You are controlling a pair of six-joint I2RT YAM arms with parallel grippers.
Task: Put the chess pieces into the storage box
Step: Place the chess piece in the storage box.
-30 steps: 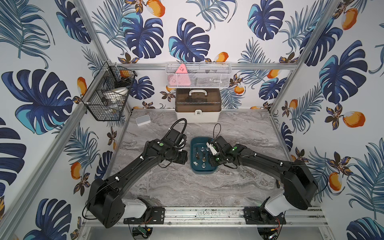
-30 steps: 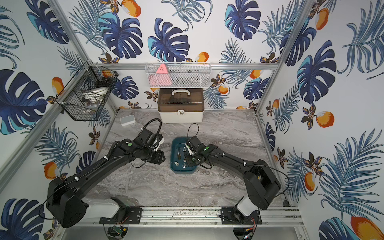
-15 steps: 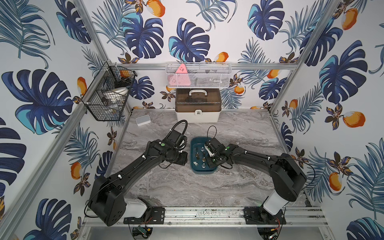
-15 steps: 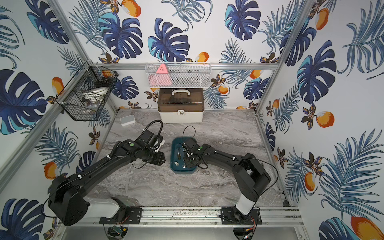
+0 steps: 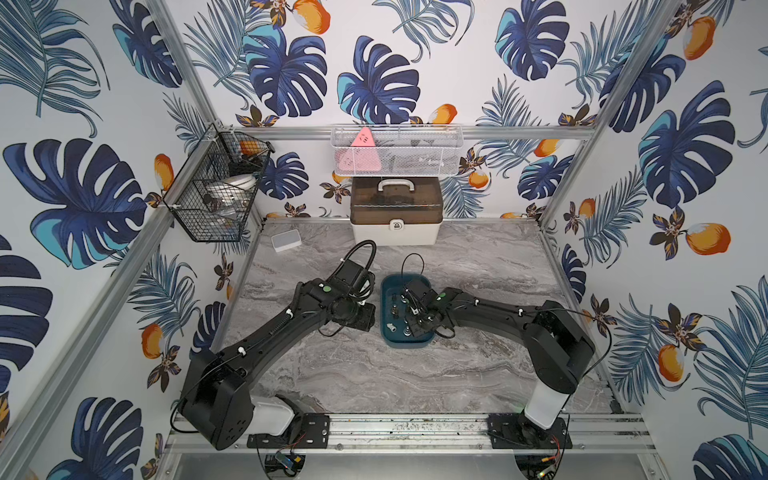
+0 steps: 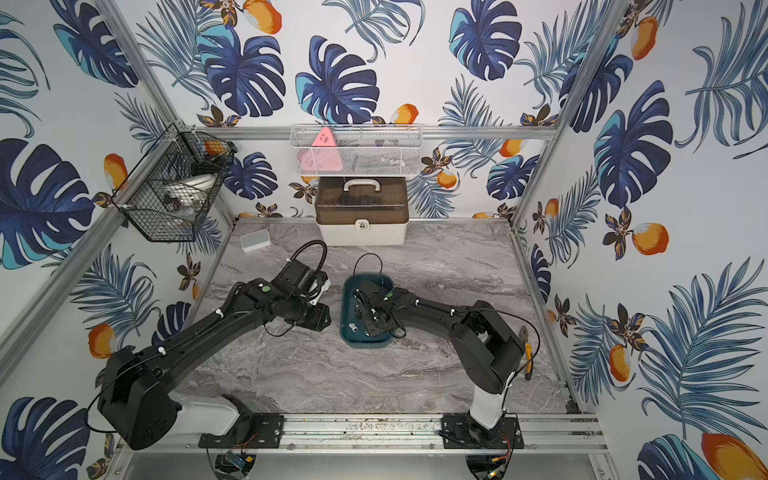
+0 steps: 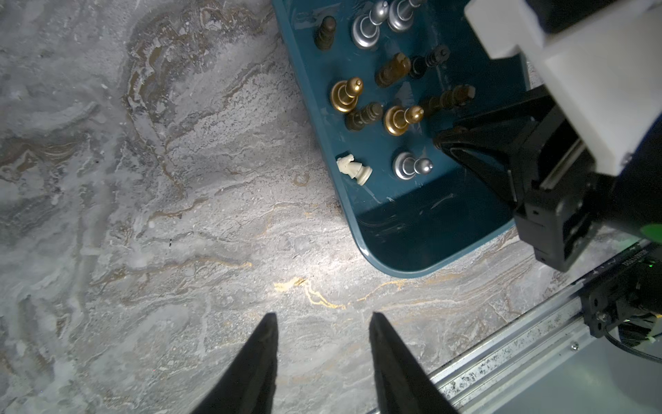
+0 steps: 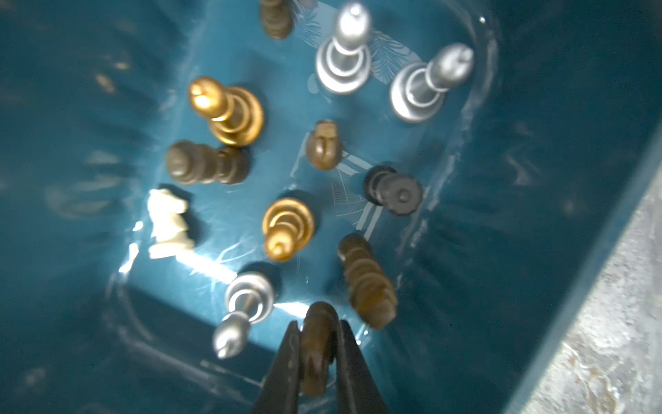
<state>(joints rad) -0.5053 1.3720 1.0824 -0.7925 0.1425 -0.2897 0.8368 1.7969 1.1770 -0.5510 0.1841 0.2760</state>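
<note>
The dark teal storage box (image 5: 390, 286) (image 6: 348, 330) (image 7: 422, 229) (image 8: 89, 107) lies mid-table in both top views. Inside stand several chess pieces: silver (image 8: 344, 64), gold (image 8: 229, 111), dark brown (image 8: 206, 163), and a whitish knight (image 8: 168, 218) (image 7: 353, 168) on its side. My right gripper (image 8: 317, 324) (image 5: 415, 316) is low inside the box, shut on a brown chess piece (image 8: 317, 344) held between its fingers. My left gripper (image 7: 322, 317) (image 5: 365, 318) hovers over bare table just left of the box, open with nothing between its fingers.
A white case with a brown lid (image 5: 395, 216) stands at the back wall. A small white-grey flat box (image 5: 286, 240) lies back left. Yellow-handled pliers (image 6: 527, 357) lie by the right arm's base. Wire baskets (image 5: 216, 191) hang on the walls. A metal rail (image 7: 501, 340) runs along the front edge.
The right arm has swung left and come down into the box with the brown piece. The left arm has barely moved.
</note>
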